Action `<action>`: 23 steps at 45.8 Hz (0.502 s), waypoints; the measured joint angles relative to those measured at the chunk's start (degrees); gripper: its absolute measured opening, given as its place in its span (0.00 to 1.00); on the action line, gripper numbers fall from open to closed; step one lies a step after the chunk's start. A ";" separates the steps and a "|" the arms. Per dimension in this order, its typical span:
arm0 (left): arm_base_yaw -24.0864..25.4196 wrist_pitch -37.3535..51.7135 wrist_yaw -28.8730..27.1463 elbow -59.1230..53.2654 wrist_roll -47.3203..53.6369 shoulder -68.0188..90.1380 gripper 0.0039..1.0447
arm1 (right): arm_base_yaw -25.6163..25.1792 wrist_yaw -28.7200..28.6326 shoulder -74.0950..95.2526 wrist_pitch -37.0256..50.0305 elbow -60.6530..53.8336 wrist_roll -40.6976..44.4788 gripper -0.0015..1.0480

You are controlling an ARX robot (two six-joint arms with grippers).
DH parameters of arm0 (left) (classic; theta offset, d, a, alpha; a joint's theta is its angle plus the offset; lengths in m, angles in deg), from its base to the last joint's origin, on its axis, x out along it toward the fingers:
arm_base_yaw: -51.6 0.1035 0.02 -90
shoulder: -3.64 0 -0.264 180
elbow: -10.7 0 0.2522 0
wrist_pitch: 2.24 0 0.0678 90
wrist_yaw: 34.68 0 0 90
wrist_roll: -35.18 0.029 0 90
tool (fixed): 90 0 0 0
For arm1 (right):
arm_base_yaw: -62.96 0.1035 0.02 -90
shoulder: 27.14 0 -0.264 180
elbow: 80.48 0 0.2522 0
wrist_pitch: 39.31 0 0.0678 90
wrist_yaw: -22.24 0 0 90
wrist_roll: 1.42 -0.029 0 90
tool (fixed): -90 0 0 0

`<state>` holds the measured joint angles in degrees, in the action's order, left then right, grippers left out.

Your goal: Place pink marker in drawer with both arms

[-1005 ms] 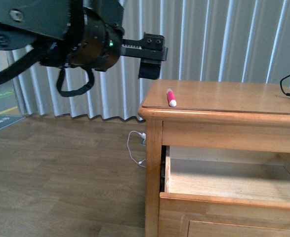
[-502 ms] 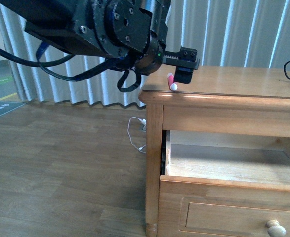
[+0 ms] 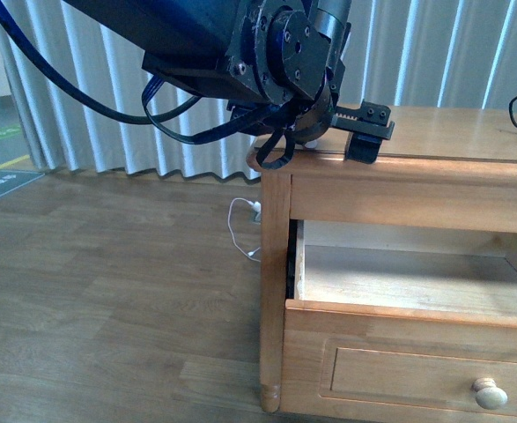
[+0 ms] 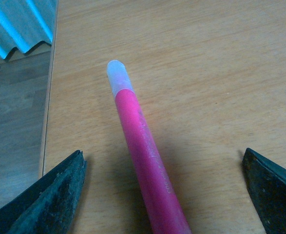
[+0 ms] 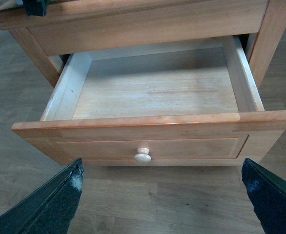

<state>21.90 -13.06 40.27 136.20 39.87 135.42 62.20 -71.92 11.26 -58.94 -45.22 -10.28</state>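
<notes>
The long, slender bright pink marker (image 4: pixel 143 146), capped in translucent white, is shown lying flat on the honey-coloured wooden counter (image 4: pixel 220 58), close to one edge of it, with the capped end pointed away from the left gripper (image 4: pixel 163 161). The jaws of the left gripper are spread wide, one dark finger (image 4: pixel 60 190) being set on each side of the pink marker, and neither is seen to touch it. In the front view the bulky black left arm (image 3: pixel 240 44) is seen reaching over the front left corner of the counter, with its gripper held low over the top; the pink marker is hidden there. The uppermost wide honey-coloured wooden drawer (image 5: pixel 152 127) is shown pulled out beneath the counter, its small round knob (image 5: pixel 143 156) centred on the recessed panel front. The right gripper (image 5: pixel 162 165) is held in front of and above the drawer, its jaws spread wide and grasping nothing. A white cable (image 3: pixel 240 238) is seen on the wood-plank floor (image 3: pixel 108 291) beside the cabinet leg, before a pleated pale curtain (image 3: pixel 82 115).
</notes>
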 joint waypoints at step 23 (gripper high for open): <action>0.04 -4.94 -0.48 1.77 1.11 0.33 0.38 | 0.00 0.00 0.00 0.00 0.00 0.00 0.91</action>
<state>21.95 -18.00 39.79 137.97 40.98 135.75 62.20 -71.92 11.26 -58.94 -45.22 -10.28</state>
